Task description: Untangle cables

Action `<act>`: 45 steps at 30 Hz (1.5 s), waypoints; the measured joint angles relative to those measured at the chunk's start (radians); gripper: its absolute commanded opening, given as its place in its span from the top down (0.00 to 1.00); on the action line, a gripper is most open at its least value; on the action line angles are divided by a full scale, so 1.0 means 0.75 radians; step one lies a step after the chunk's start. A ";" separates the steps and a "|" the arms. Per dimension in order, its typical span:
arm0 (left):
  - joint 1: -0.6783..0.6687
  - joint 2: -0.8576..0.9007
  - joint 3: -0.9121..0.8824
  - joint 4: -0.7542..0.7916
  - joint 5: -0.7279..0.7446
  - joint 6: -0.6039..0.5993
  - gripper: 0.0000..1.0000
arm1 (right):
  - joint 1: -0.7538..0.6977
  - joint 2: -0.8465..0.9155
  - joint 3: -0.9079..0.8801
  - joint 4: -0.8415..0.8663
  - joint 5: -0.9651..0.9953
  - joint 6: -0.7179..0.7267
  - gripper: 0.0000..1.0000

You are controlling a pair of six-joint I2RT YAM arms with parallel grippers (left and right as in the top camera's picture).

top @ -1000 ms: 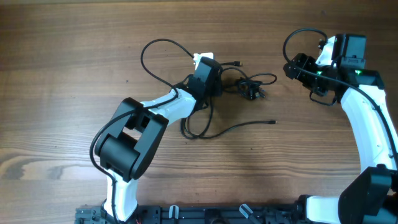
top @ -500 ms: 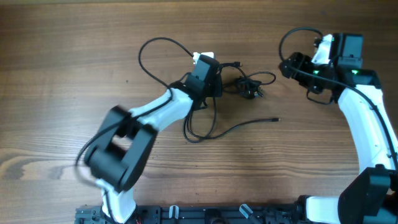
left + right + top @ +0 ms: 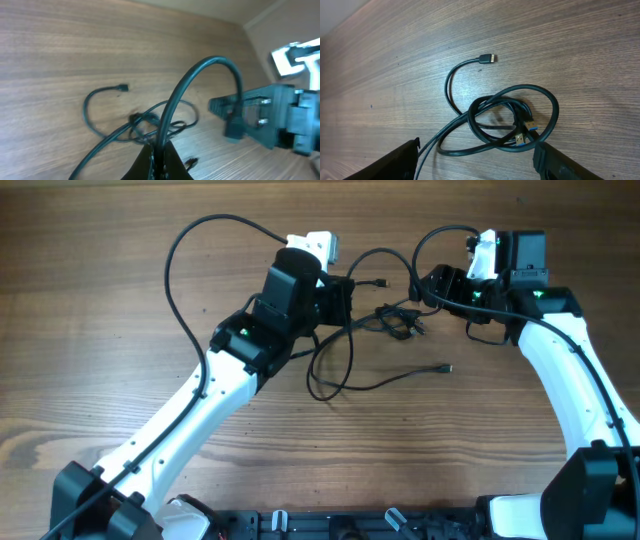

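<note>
Any marking on the arms is too small for us to read; the only signs we make out are small green lights glowing on their housings. From overhead, the cables lie on the far middle of the table. They form a tight knot just beside the right gripper, with a slack loop sagging toward the near edge. One free plug lies apart on bare wood. The left gripper is clenched on a strand. From the pinched fingertips the strand rises off the table, arches above the knot and drops in front of the right gripper; we cannot tell where it ends. The right gripper is spread wide, its fingers at the two lower corners of its own view. It grasps nothing and hangs above the coiled part of the cables. In that coil we see a connector with gold metal and a blue insert. A black plug end sits on a curl leading away from it. The table is brown wood with fine, straight grain and a dull finish. Past its far edge the left wrist view shows a paler surface, and the right wrist view shows a pale grey band beyond the corner.
</note>
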 measured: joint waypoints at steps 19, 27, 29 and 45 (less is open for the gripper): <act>0.452 -0.002 0.004 -0.885 -0.365 -0.245 0.76 | -0.007 0.005 -0.001 0.026 0.002 0.036 0.24; 0.608 -0.002 0.004 -0.832 -0.382 -0.263 0.23 | -0.007 0.005 0.000 0.015 0.002 0.036 0.24; 0.610 -0.002 0.004 -0.816 -0.359 -0.269 0.15 | -0.007 0.005 0.000 0.015 0.002 0.036 0.24; 0.515 -0.001 0.003 -0.196 0.309 -0.127 0.35 | -0.007 0.005 -0.001 0.020 0.028 0.058 0.24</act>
